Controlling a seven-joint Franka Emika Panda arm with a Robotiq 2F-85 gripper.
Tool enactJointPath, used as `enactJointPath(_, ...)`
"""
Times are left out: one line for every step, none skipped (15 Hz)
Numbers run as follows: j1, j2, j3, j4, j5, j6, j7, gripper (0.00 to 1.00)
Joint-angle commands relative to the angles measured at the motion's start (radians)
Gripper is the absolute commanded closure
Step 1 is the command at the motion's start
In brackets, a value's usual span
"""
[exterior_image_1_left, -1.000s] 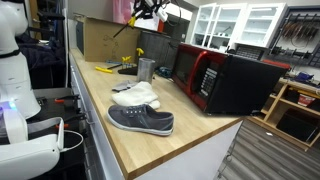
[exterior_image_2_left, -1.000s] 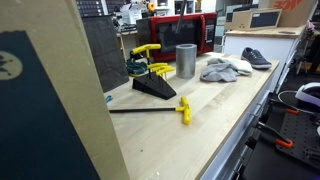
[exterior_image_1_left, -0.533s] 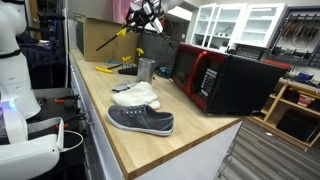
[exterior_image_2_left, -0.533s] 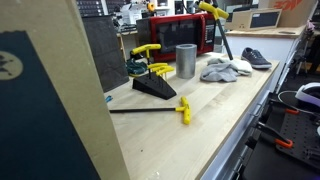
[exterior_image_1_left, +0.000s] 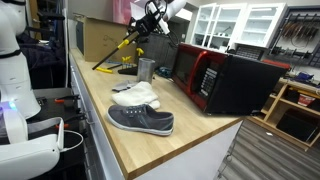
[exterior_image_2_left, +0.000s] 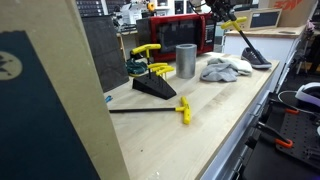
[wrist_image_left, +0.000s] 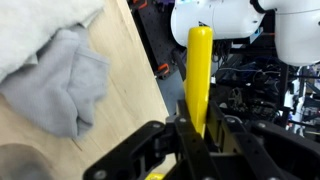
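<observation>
1 claw (wrist_image_left: 193, 135), clamped tight around yellow-handled wrench (wrist_image_left: 199, 70), held tilted above wooden counter (wrist_image_left: 130, 100)

The wooden counter (exterior_image_1_left: 165, 150) holds a grey shoe (exterior_image_1_left: 140, 120) near one end. A white cloth (exterior_image_1_left: 135, 95) lies just beside it, then a metal cup (exterior_image_1_left: 146, 68). A red and black microwave (exterior_image_1_left: 215, 80) sits along one long edge. A cardboard box (exterior_image_1_left: 100, 38) stands at the far end. Yellow tools (exterior_image_2_left: 150, 72) sit past the cup.
</observation>
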Motion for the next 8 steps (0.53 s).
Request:
enactJointPath(0.029, -0.015, -0.013, -0.009, -0.109, 0.029, 0.079, 0.94)
enactJointPath(0.030, -0.016, -0.013, -0.020, -0.126, 0.053, 0.105, 0.94)
enactJointPath(0.030, -0.014, -0.014, -0.034, -0.137, 0.084, 0.130, 0.94)
enactJointPath(0.029, -0.023, -0.016, -0.051, -0.139, 0.120, 0.164, 0.94)
enactJointPath(0.028, -0.024, -0.018, -0.071, -0.141, 0.165, 0.196, 0.94)
enactJointPath(0.026, -0.032, -0.020, -0.090, -0.136, 0.212, 0.230, 0.94)
enactJointPath(0.025, -0.031, -0.022, -0.111, -0.134, 0.264, 0.261, 0.94)
enactJointPath(0.025, -0.035, -0.023, -0.128, -0.126, 0.311, 0.293, 0.94)
